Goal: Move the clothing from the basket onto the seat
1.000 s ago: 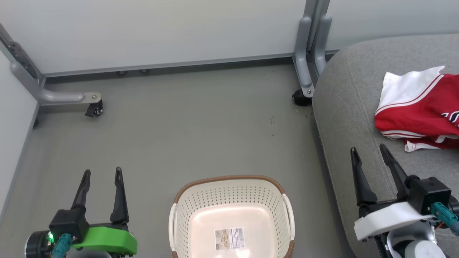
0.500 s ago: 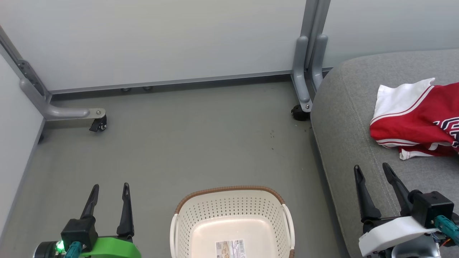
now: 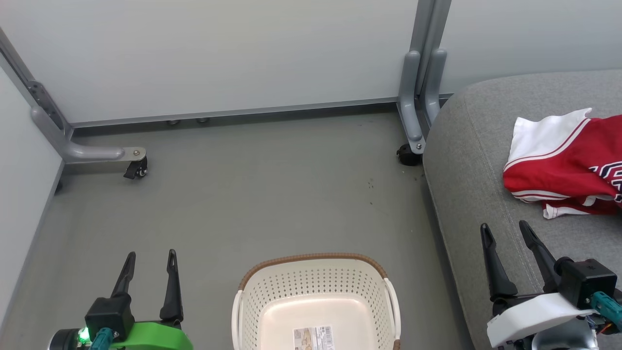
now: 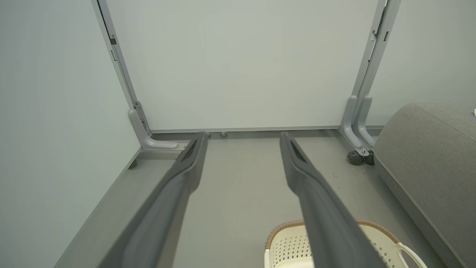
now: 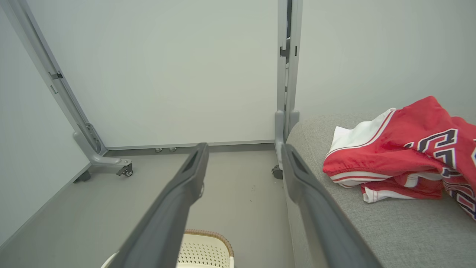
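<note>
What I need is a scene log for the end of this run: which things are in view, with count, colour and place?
jersey: 1, red and white, crumpled on the seat
seat: 1, grey, right
basket: 1, cream, brown rim, on the floor, bottom centre
label: 1, pale, basket bottom
castors: at least 4, black, back of floor
left gripper: 1, dark fingers, open, lower left
right gripper: 1, dark fingers, open, over seat's edge

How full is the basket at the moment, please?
Empty: the basket shows a bare bottom with its label; the clothing lies crumpled on the seat.
</note>
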You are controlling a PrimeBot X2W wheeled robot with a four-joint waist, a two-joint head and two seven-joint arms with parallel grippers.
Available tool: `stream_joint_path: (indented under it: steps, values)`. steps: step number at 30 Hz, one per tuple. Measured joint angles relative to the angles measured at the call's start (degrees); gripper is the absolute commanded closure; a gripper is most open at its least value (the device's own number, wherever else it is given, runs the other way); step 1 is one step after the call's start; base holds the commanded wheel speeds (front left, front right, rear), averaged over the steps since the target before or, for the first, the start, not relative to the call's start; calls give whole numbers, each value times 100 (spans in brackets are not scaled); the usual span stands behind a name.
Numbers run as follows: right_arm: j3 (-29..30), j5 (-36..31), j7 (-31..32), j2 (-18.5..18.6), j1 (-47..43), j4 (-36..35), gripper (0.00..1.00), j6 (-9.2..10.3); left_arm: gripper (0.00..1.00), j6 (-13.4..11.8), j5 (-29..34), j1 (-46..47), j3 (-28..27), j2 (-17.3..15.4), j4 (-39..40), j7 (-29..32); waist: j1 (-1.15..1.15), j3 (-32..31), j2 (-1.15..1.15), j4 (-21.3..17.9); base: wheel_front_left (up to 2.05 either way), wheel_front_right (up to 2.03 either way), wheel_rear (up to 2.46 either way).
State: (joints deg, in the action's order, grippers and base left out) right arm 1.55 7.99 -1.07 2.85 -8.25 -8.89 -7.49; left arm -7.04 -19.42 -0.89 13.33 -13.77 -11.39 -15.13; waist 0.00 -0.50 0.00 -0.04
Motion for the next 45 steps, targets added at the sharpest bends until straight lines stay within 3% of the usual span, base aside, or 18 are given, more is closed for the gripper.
stream_joint_path:
  steps: [4,5,9,26,45]
  values:
    - [7,0,1,0,0,-2,0,-1,0,5,40,0,-20,34,-23,0,0,-10,0,9,0,0,0]
    - [7,-1,4,-3,0,18,100,-1,100,4,40,0,-18,45,-41,0,0,-12,0,11,0,0,0]
    - [-29,109,5,-32,-3,170,100,-1,100,18,-69,-8,-9,103,-182,49,0,-12,0,11,0,0,0]
    - [-49,2082,49,67,191,650,100,0,100,322,-1655,16,-427,332,-204,510,0,0,0,10,0,0,0]
    - [-41,3806,127,142,513,1060,100,0,100,608,-3088,159,-820,538,-215,938,0,12,0,9,0,0,0]
